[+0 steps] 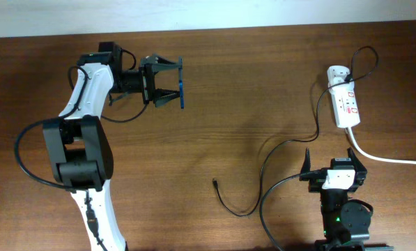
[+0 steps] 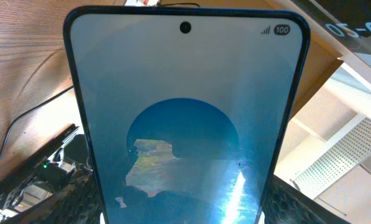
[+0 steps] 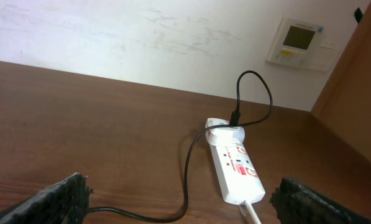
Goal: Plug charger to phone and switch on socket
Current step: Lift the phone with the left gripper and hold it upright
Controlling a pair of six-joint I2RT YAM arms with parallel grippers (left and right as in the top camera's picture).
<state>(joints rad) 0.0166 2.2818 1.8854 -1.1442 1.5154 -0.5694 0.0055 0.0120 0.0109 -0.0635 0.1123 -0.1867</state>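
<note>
My left gripper (image 1: 167, 81) is shut on the phone (image 1: 182, 93) and holds it above the table at the back left, edge-on from overhead. In the left wrist view the phone (image 2: 185, 93) fills the frame, with a pale blue screen and a darker circle. The charger's black cable (image 1: 263, 164) runs from a white adapter (image 1: 337, 72), plugged into the socket strip (image 1: 346, 106), to its connector tip (image 1: 214, 183) lying loose on the table. My right gripper (image 1: 329, 157) is open and empty, near the front right. The right wrist view shows the socket (image 3: 235, 168) and the cable (image 3: 188, 168) ahead of it.
The socket's thick white cord (image 1: 389, 159) runs off to the right edge. Black cables loop around the left arm base (image 1: 79, 150) and the right arm base (image 1: 343, 216). A wall and a wall thermostat (image 3: 299, 41) lie beyond the table's far edge.
</note>
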